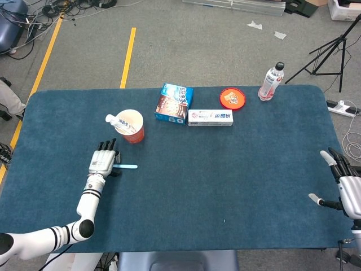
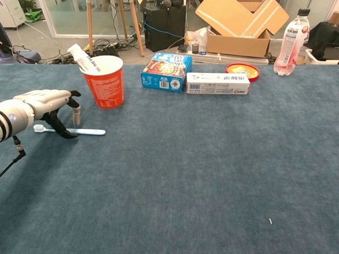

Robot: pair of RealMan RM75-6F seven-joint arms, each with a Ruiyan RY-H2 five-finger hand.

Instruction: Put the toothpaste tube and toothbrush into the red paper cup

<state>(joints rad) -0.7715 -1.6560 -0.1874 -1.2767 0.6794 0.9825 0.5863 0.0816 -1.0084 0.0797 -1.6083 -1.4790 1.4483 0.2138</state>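
The red paper cup (image 1: 132, 127) (image 2: 106, 81) stands at the left of the blue table, and the white toothpaste tube (image 1: 115, 120) (image 2: 81, 56) leans inside it, sticking out over the rim. The light blue toothbrush (image 1: 126, 166) (image 2: 86, 132) lies flat on the table in front of the cup. My left hand (image 1: 104, 161) (image 2: 44, 102) hovers over the brush's head end with its fingers apart; dark fingertips (image 2: 67, 135) touch down beside the handle without lifting it. My right hand (image 1: 345, 184) is held open in the air at the table's right edge, far from everything, and shows only in the head view.
To the right of the cup lie a blue snack box (image 1: 174, 103) (image 2: 166, 71) and a long white toothpaste carton (image 1: 210, 117) (image 2: 217, 83). A red lid (image 1: 232, 97) (image 2: 242, 70) and a plastic bottle (image 1: 271, 82) (image 2: 291, 42) stand at the back right.
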